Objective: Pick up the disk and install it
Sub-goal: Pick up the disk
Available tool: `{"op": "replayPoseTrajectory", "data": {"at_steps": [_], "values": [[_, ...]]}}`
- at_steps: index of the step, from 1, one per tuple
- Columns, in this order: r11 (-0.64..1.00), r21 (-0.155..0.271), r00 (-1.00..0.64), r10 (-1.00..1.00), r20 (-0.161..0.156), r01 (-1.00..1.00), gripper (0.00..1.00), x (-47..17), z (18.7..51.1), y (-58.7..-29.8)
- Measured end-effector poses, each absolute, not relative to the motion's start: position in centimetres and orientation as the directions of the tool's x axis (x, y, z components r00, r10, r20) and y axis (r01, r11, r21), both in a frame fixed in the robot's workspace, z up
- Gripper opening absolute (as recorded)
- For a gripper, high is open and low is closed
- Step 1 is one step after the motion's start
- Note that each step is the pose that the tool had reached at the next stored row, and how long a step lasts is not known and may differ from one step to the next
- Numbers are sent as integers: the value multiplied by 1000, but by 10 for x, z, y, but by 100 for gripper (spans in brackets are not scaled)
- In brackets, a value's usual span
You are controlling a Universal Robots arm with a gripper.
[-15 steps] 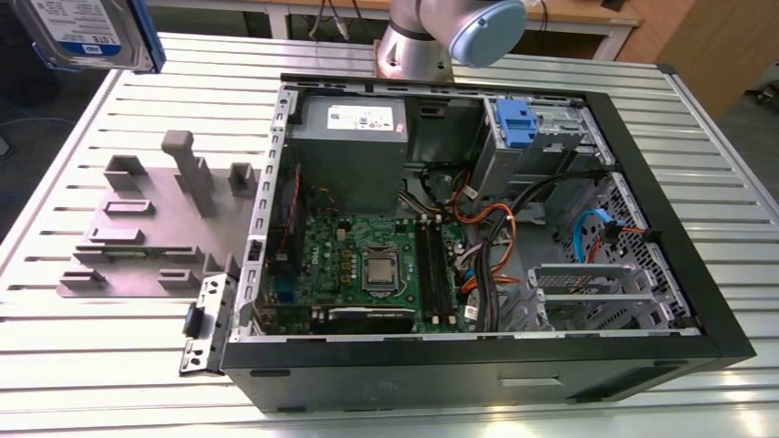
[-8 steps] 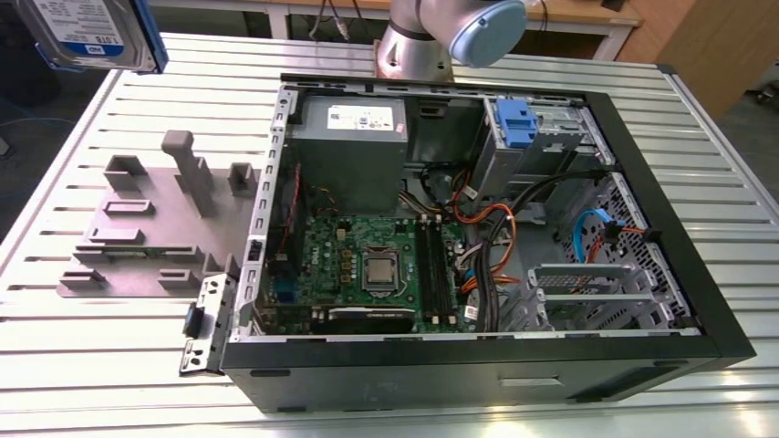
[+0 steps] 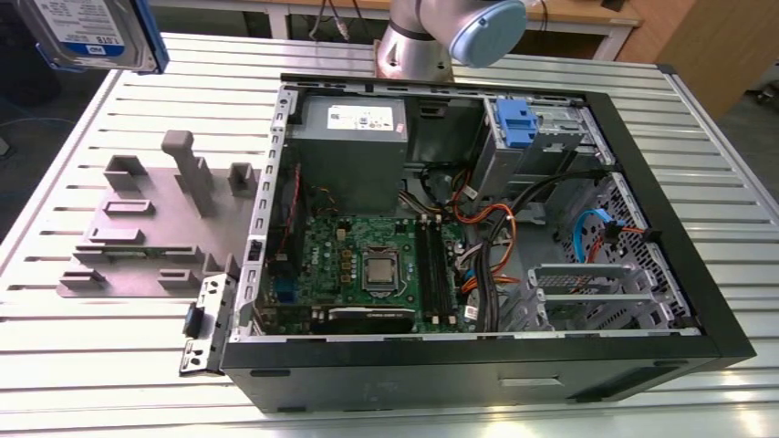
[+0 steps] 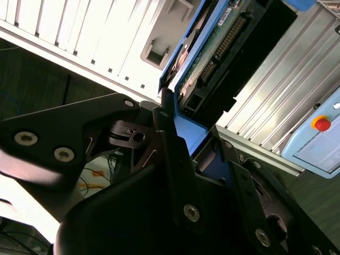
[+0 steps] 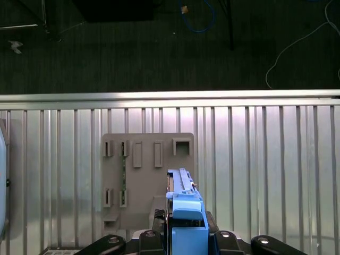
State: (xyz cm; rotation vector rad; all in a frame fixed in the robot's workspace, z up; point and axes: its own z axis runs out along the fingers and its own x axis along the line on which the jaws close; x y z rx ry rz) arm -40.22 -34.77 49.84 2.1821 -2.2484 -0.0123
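The disk (image 3: 91,32), silver with a white-and-blue label and a blue frame, hangs high above the table's far corner at the exterior view's left. In the first wrist view its blue carrier (image 5: 186,212) stands edge-on between the black fingers of my gripper (image 5: 186,236), above the grey fixture plate (image 5: 147,180). In the second wrist view the disk's connector edge and green board (image 4: 220,48) stick out past the fingers. My gripper (image 4: 199,146) is shut on the disk's blue frame.
An open computer case (image 3: 681,301) lies on the slatted metal table (image 3: 109,365), with a grey power supply (image 3: 350,137) and a blue-latched drive cage (image 3: 517,123) inside. The arm's base (image 3: 420,46) stands behind the case. A pendant with a red button (image 4: 320,123) lies nearby.
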Motion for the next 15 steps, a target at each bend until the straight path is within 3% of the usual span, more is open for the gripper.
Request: {"op": "replayPoseTrajectory", "data": {"at_steps": [15], "values": [[30, 11, -30, -1000, 0, -999, 36, -394, 498, -348]]}}
